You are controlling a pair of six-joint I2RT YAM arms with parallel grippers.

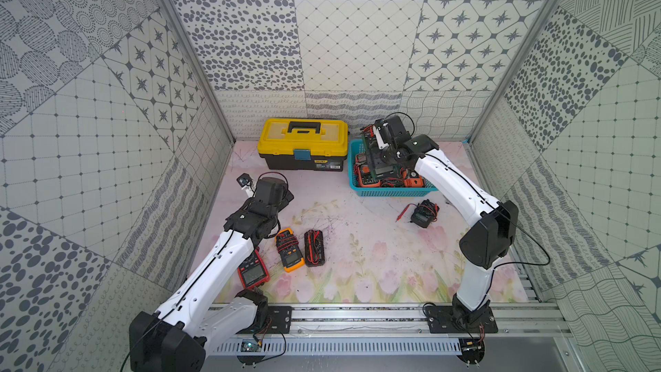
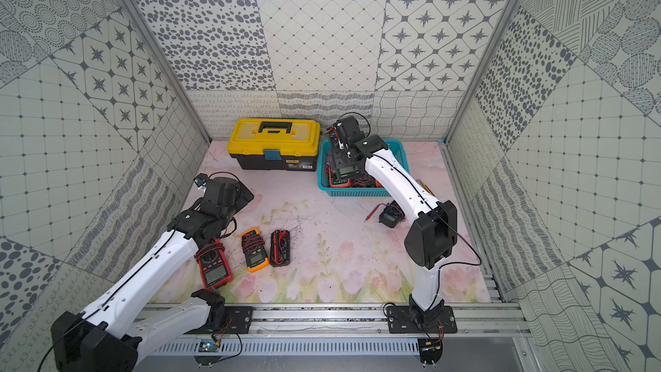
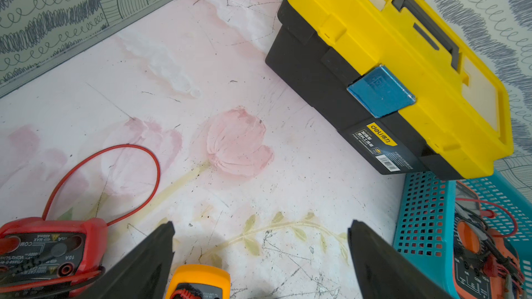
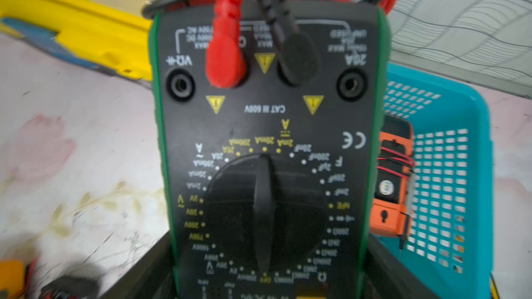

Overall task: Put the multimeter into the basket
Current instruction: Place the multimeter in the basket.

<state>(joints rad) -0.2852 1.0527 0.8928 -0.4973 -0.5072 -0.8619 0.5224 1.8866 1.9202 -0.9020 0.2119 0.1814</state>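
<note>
- The right gripper had its jaws clamped on the sides of a green-edged black multimeter, whose red and black leads were plugged in and bundled at its top.
- That meter hung over the turquoise basket, at the end nearest the toolbox; I could not tell whether it touched anything inside.
- The basket was plastic with perforated mesh walls and a flared rim. It held several orange-cased multimeters tangled in leads; the arm hid some, so I could not count them.
- The left gripper had its jaws spread wide and empty above the floral mat.
- Four meters lay loose on the mat. A red multimeter, a yellow-orange multimeter and a lead-wrapped black multimeter lay side by side, and a small black multimeter with a red probe lay near the basket.
- One yellow-lidded black toolbox stood shut, with a blue latch, just beside the basket.
</note>
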